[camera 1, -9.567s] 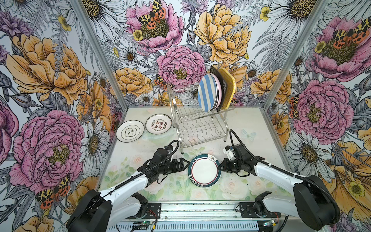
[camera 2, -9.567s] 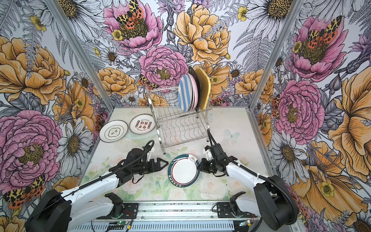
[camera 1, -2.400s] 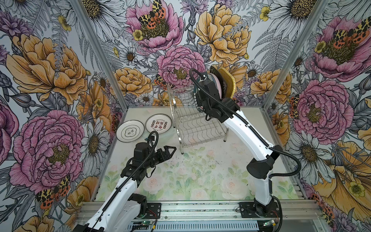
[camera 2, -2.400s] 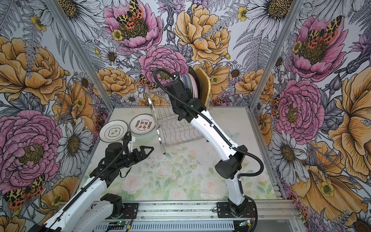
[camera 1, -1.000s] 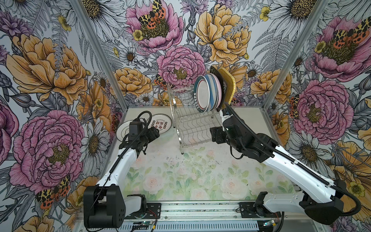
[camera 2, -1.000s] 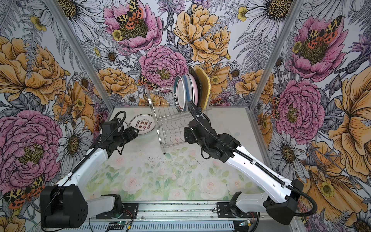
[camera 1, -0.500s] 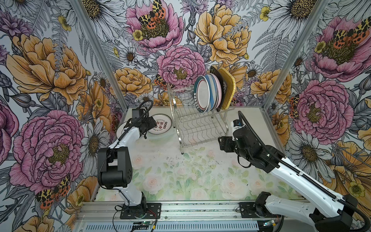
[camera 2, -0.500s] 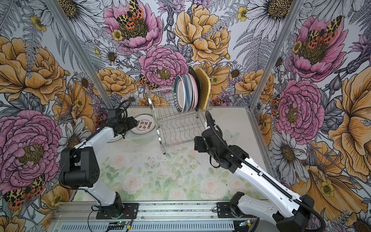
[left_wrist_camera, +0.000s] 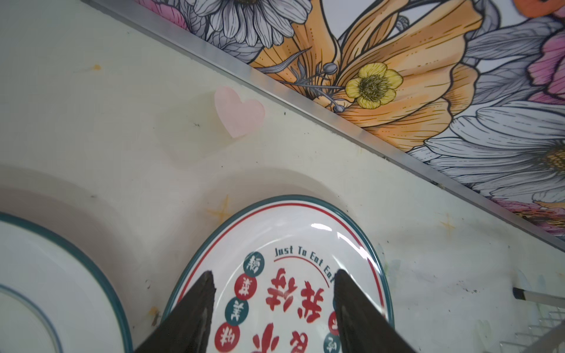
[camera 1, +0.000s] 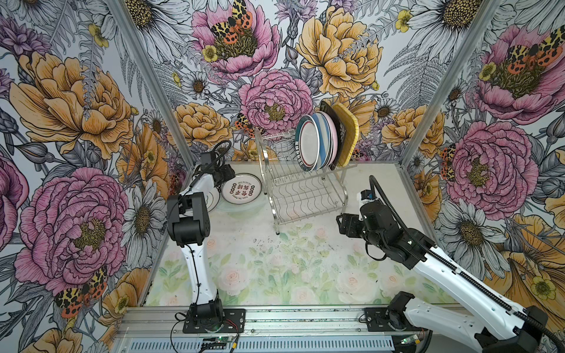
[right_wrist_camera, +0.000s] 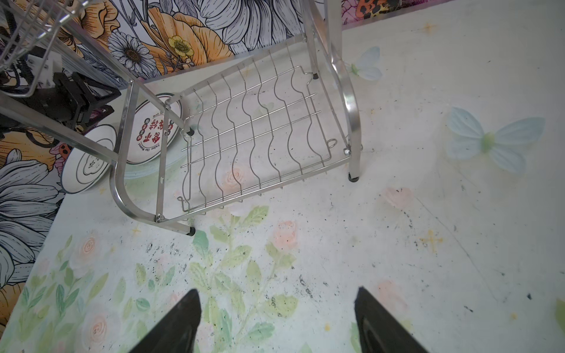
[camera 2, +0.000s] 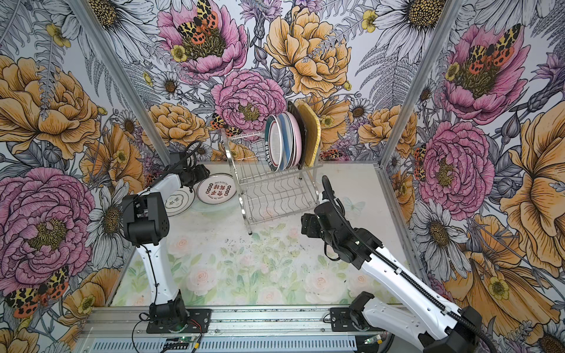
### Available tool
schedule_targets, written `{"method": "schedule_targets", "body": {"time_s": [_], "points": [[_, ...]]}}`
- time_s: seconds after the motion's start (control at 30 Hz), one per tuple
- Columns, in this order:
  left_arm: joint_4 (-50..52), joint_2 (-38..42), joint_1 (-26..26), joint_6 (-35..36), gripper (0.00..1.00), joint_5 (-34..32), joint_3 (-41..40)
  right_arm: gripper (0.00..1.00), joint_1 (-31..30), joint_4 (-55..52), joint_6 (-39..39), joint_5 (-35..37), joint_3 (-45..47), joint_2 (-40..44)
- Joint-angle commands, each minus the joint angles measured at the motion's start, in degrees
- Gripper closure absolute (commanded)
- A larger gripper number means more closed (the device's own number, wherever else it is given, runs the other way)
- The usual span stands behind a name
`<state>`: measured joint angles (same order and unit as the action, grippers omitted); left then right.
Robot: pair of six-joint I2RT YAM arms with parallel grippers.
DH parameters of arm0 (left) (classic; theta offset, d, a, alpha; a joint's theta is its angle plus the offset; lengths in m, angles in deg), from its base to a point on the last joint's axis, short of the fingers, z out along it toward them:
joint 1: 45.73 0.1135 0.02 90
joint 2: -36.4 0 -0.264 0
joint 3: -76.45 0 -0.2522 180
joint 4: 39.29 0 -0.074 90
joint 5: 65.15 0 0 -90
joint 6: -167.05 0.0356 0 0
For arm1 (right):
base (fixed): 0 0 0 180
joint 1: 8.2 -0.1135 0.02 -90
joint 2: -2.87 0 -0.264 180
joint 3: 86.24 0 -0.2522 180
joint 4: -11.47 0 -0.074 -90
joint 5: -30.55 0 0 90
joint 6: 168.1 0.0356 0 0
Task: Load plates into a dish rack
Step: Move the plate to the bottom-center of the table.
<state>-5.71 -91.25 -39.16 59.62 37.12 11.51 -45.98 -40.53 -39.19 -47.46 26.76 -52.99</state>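
Note:
The chrome dish rack stands at the back of the table. Its top shelf holds several upright plates, from a teal-rimmed one to a yellow square one. Two white plates lie left of it: one with red characters, and a plainer one partly under my left arm. My left gripper hovers open just over the red-character plate, fingers apart above its face. My right gripper is open and empty, right of the rack's front.
The rack's lower wavy shelf carries nothing. The back wall rail runs close behind the left gripper. Dark specks are scattered on the flowered mat in front of the rack.
My left arm has reached further back, from the front of the table to over the red-character plate, and its jaws have narrowed. My right arm has drawn back from the rack toward the right.

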Motion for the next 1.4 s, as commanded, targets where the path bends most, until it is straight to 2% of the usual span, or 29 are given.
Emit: {"method": "schedule_targets", "body": {"time_s": [0.0, 0.3, 0.6, 1.1, 1.37], "points": [[2.22, -3.33, 0.5, 2.15, 0.37, 1.45, 6.54, 0.2, 0.59, 1.15, 1.33, -0.74, 0.49, 0.23], [11.56, -14.35, 0.64, 4.55, 0.31, 2.53, 22.45, 0.2, 0.77, 1.16, 2.07, -0.87, 0.48, -0.13], [18.58, -21.53, 0.44, 6.58, 0.28, 3.5, 33.3, 0.2, 0.91, 1.15, 2.72, -1.08, 0.76, -0.23], [21.74, -25.35, -1.87, 7.97, 0.27, 7.85, 37.14, 0.19, 0.94, 1.68, 2.69, -1.66, 0.59, -1.1], [25.58, -24.31, -2.7, 10.07, 0.28, 6.93, 36.26, 0.18, 1.13, 1.69, 2.46, -2.11, 0.53, -0.66]]}}
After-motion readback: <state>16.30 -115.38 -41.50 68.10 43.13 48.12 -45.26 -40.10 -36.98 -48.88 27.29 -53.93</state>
